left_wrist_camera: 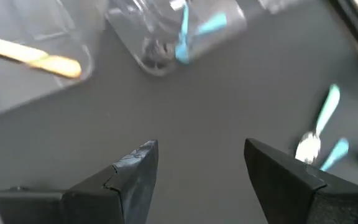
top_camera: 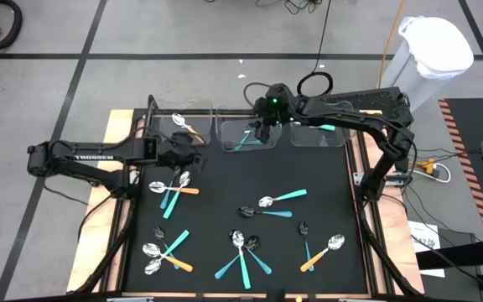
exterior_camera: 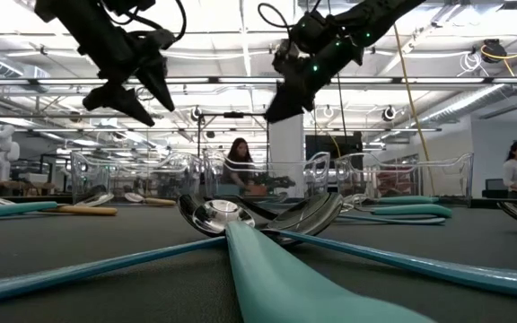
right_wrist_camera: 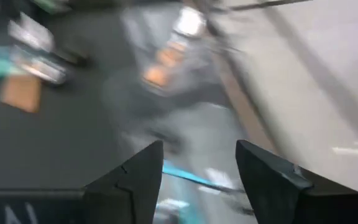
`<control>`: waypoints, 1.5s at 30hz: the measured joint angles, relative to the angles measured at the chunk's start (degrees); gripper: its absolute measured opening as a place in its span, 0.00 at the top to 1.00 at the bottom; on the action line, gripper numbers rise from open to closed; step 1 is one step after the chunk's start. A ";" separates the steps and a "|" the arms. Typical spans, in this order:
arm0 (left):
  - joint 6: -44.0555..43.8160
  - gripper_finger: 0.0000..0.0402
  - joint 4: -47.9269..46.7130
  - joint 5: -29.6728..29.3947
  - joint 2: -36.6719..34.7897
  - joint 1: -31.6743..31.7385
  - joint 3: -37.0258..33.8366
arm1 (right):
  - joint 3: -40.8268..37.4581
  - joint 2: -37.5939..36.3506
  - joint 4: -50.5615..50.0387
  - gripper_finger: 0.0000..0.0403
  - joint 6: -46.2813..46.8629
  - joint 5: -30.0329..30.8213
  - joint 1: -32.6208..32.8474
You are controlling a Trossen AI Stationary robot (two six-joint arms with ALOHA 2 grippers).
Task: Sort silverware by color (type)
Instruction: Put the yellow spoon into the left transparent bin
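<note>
Over the middle clear bin at the far edge of the black mat, the right gripper was held with its fingers spread wide and nothing gripped between them; a teal-handled spoon was seen lying in the bin just beyond the fingertips. The left gripper was poised above the mat just in front of the left bin, its fingers likewise parted widely and empty, touching nothing. An orange-handled spoon was lodged in the left bin. Most of the other spoons, with teal or orange handles, were scattered in small crossed clusters over the near half of the mat. Two people were visible in the room behind the table.
</note>
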 joint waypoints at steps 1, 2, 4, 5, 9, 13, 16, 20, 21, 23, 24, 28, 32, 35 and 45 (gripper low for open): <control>0.05 0.40 -1.00 0.59 0.00 -0.78 0.00 | 0.00 -0.06 0.88 0.51 3.51 -4.30 0.02; -0.44 0.40 -2.00 0.69 0.00 -1.41 0.00 | 0.00 -0.06 1.74 0.52 6.57 -7.81 0.42; -2.03 0.40 -3.97 0.97 0.00 -2.41 0.00 | 0.00 -0.06 2.71 0.53 11.22 -10.66 1.79; -2.53 0.40 -4.73 1.20 0.00 -2.78 0.00 | 0.00 -0.06 2.82 0.54 12.25 -10.45 2.80; 4.42 0.40 -4.62 8.69 0.04 -4.35 0.00 | 0.00 -0.04 2.32 0.58 10.35 -6.09 7.85; 11.21 0.40 -5.12 13.11 0.32 -6.56 0.00 | 0.00 0.04 5.33 0.59 8.73 -1.36 13.14; 15.18 0.40 -5.63 15.46 0.31 -8.00 0.00 | 0.07 1.18 9.09 0.60 11.13 4.63 17.00; 23.53 0.40 -6.45 15.62 1.09 -10.19 0.00 | 0.06 3.91 15.07 0.60 15.35 11.80 21.42; 26.53 0.40 -6.75 15.62 1.75 -10.79 -0.04 | 0.06 4.46 16.06 0.60 16.16 14.19 22.34; 32.10 0.40 -7.98 15.45 3.30 -11.67 -0.77 | 0.04 5.27 17.70 0.60 18.40 19.50 23.72; 34.32 0.40 -8.37 15.40 4.21 -11.81 -1.40 | 0.04 5.29 17.64 0.60 20.15 22.06 24.30; 41.79 0.41 -8.72 14.34 8.20 -11.84 -3.97 | 0.04 5.23 17.74 0.60 27.20 29.56 26.05; 48.25 0.47 -7.66 11.43 12.11 -10.91 -4.33 | 0.04 5.23 17.31 0.60 31.28 31.52 27.81; 53.24 0.52 -5.12 12.55 15.46 -10.02 -4.33 | 0.04 5.23 16.52 0.60 33.12 31.77 28.82; 55.60 0.66 -3.56 13.72 25.92 -7.53 -3.85 | 0.04 5.23 15.62 0.60 36.61 36.14 32.31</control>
